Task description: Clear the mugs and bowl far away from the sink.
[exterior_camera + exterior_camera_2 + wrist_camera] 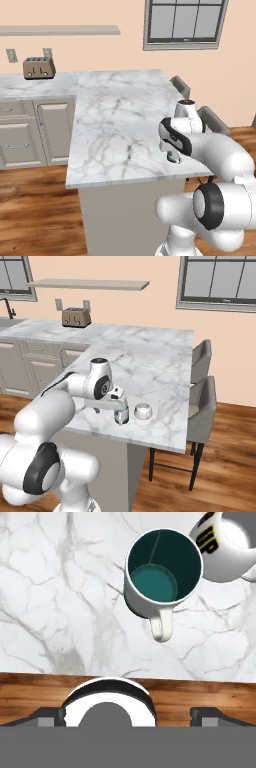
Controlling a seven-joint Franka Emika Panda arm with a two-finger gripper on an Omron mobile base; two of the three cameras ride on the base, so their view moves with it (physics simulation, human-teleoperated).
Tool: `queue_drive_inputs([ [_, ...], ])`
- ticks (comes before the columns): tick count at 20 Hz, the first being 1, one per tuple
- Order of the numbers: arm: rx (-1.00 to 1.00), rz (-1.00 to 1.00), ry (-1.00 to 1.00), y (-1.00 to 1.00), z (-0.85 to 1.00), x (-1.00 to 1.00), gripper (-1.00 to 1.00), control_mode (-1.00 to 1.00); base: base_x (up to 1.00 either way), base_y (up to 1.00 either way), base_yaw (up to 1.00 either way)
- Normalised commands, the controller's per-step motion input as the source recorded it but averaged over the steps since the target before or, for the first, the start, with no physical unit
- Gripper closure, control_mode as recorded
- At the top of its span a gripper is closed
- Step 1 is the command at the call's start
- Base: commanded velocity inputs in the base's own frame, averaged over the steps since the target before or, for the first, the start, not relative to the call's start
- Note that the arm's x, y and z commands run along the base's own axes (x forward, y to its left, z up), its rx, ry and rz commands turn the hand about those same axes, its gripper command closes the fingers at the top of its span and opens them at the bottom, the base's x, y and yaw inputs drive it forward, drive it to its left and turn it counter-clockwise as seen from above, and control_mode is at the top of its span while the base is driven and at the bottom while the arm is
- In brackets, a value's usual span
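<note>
Glossy round green mug (163,572) beside white mug (225,547), veined marble counter (60,602).

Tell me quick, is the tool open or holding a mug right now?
Tool: open, holding nothing, above the green mug standing on the counter.

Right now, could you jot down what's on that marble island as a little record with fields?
Surface: white marble island counter
Green mug: dark green inside, white handle, upright, near the counter's front edge
White mug: glossy white with dark lettering, close beside the green one
Pincer: open, above the green mug, holding nothing
Background: brown toaster on the far counter
</note>
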Motion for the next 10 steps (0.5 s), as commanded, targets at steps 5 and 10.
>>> queue_drive_inputs([
  [5, 0.00, -0.19, 0.09, 0.38, -0.19, -0.55, -1.00, -1.00, 0.00, 0.00, 0.00],
  [10, 0.00, -0.08, 0.02, 0.06, -0.09, -0.16, -1.00, -1.00, 0.00, 0.00, 0.00],
])
